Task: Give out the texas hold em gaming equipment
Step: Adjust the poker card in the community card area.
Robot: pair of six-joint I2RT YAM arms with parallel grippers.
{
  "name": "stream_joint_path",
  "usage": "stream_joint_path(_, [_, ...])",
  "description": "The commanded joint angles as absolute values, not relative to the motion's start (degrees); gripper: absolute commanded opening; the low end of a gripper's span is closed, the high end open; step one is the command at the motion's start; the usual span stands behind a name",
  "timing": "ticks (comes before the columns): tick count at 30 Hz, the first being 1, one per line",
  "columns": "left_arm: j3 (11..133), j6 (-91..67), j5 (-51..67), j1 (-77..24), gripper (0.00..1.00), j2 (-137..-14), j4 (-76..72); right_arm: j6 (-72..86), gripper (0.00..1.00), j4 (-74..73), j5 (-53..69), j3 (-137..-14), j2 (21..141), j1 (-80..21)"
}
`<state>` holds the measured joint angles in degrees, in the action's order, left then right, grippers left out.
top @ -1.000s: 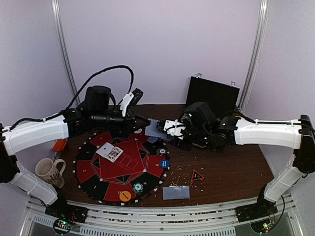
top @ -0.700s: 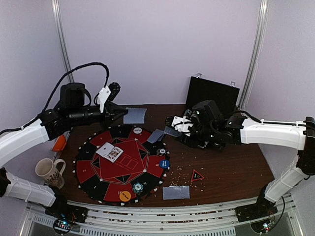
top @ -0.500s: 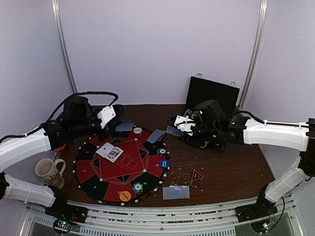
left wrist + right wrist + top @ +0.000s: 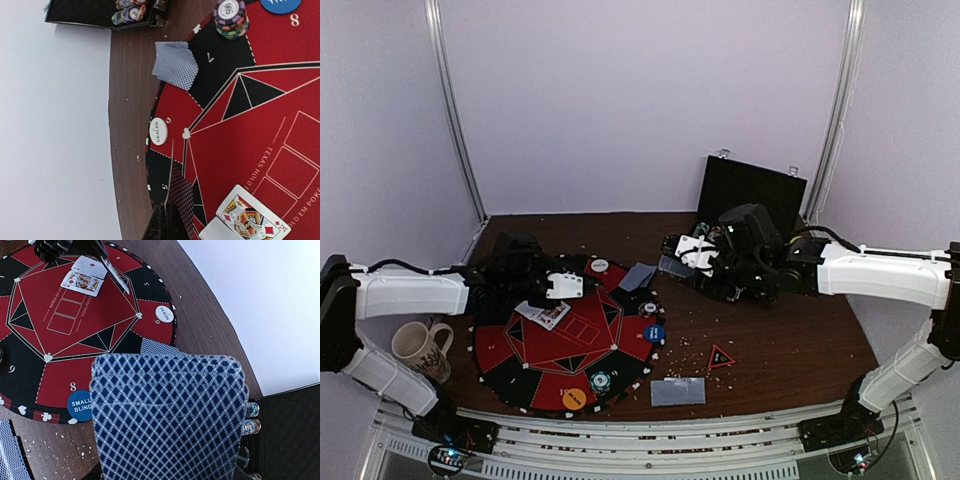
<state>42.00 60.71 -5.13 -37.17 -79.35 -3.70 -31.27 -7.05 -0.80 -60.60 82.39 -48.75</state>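
Nearest, face-down cards [image 4: 677, 391] lie on the brown table [image 4: 790, 350]. Over the felt mat [image 4: 570, 345], the left gripper [image 4: 167, 227] is pinched tight on a single card [image 4: 180, 197], seen edge-on from both wrists. The right gripper [image 4: 685, 250], half-spread, seemingly clasps a fanned deck [image 4: 170, 410]. Behind it, chips [image 4: 250, 420] sit in the black case [image 4: 752, 195], before a lilac wall [image 4: 640, 100].

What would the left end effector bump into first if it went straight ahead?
Probably the white DEALER button, ahead of the left end effector and its card; depth is unclear, so maybe the mat first.
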Motion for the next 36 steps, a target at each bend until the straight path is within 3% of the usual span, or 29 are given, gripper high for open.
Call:
stream_joint_path(1, [41.1, 64.49, -3.54, -37.07, 0.0, -84.15, -4.27, -30.52, 0.51, -5.89, -0.46, -60.46, 80.77, -48.5])
stream_joint_path(13, [45.23, 57.33, 8.6, -37.09, 0.0, -88.6, 18.53, -30.58, 0.51, -6.12, -0.83, -61.14, 81.27, -48.46])
stream_joint_path(36, [43.77, 58.59, 5.64, -35.76, 0.0, -89.04, 15.56, -30.95, 0.51, -6.5, -1.01, -61.07, 81.18, -48.46])
